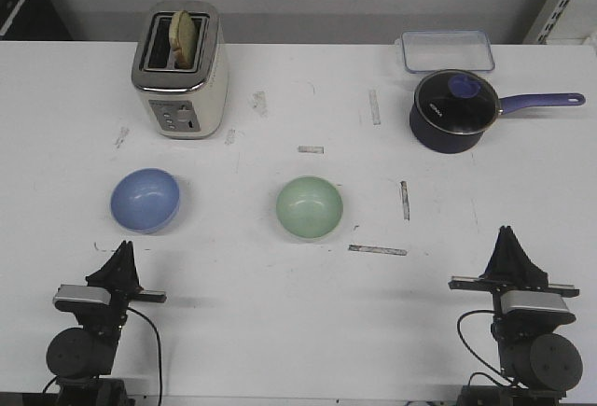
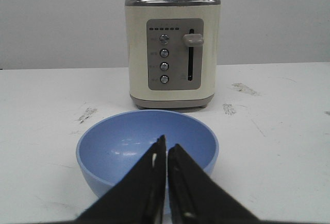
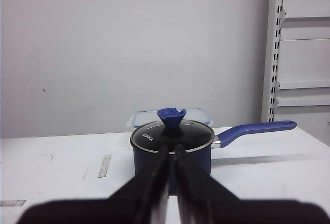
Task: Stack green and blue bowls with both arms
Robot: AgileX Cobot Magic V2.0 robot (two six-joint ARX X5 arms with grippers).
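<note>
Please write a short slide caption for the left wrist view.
Closed left hand points at the empty blue bowl, with the toaster behind it.

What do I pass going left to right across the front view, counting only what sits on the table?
Blue bowl → toaster → green bowl → saucepan. The clear container behind the saucepan overlaps it in this order, so I leave it out.
</note>
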